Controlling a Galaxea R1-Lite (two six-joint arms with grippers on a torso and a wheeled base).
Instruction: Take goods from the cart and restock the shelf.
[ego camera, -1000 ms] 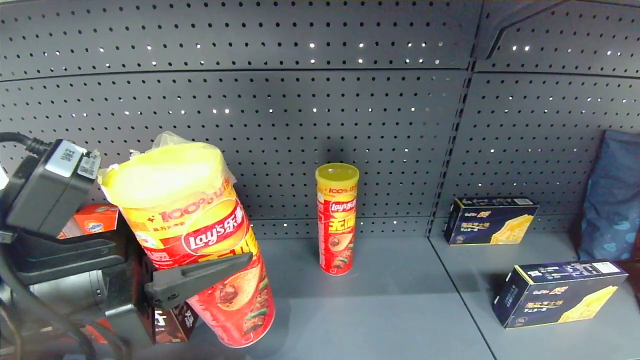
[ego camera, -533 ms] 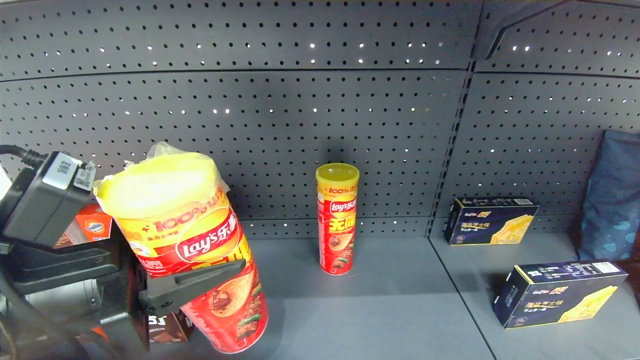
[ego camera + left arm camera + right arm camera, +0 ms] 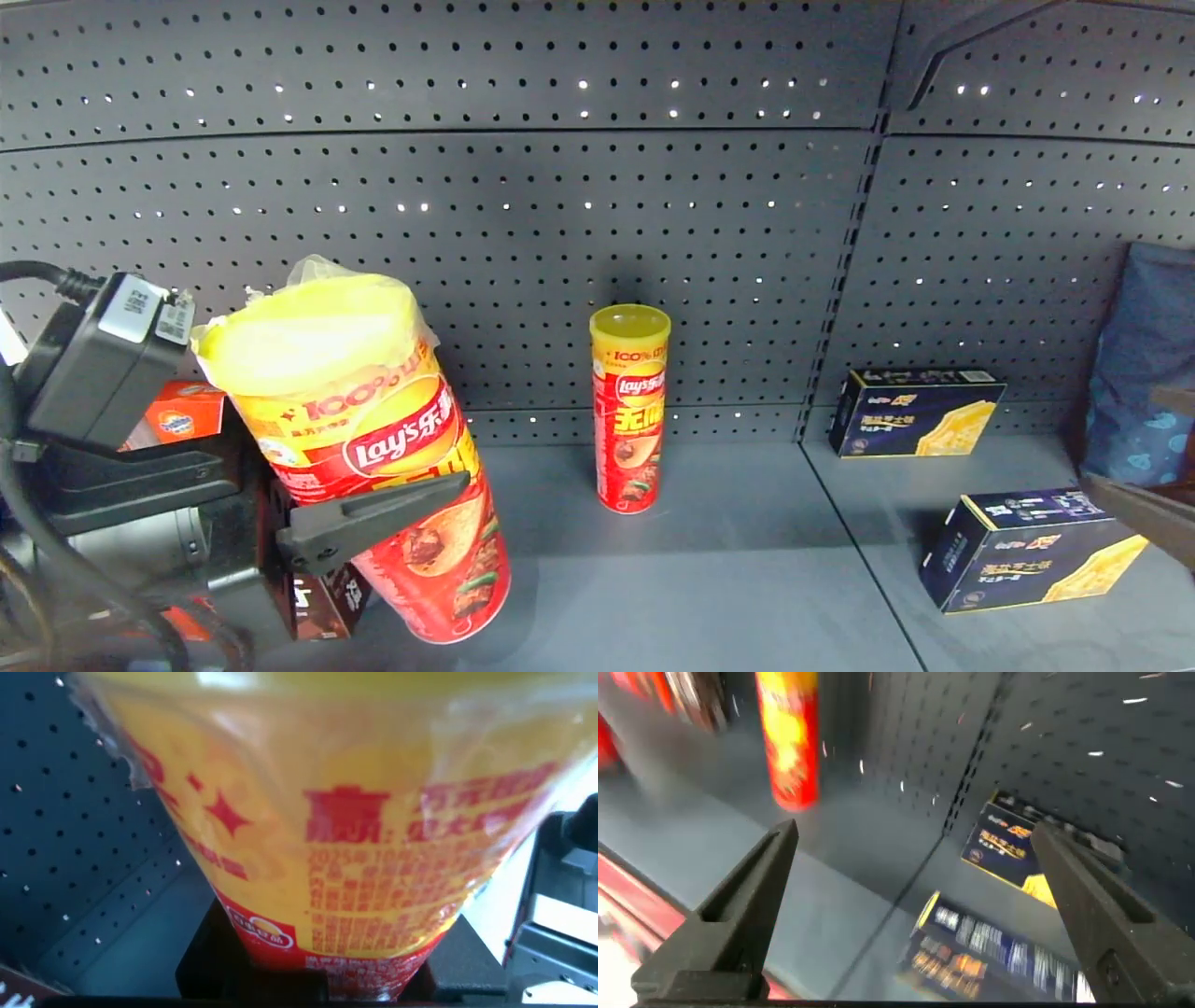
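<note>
My left gripper (image 3: 392,495) is shut on a large red and yellow chip can (image 3: 359,439) with a plastic-wrapped lid, held tilted over the left of the grey shelf floor (image 3: 709,579). The same can (image 3: 355,812) looms close in the left wrist view. I cannot tell whether its base touches the shelf. A second, matching chip can (image 3: 628,411) stands upright at the back middle. My right gripper (image 3: 915,919) is open with nothing in it, facing the dark blue boxes; one of its fingers (image 3: 1144,511) shows at the head view's right edge.
Two dark blue and yellow boxes (image 3: 915,413) (image 3: 1032,551) lie on the right shelf section, with a blue bag (image 3: 1144,364) beyond them. An orange box (image 3: 182,415) and a brown box (image 3: 322,597) sit behind the held can. Pegboard (image 3: 560,215) backs the shelf.
The left gripper and its can dipped down and left, then came back up and right. The right gripper's fingers have entered the head view at the right edge.
</note>
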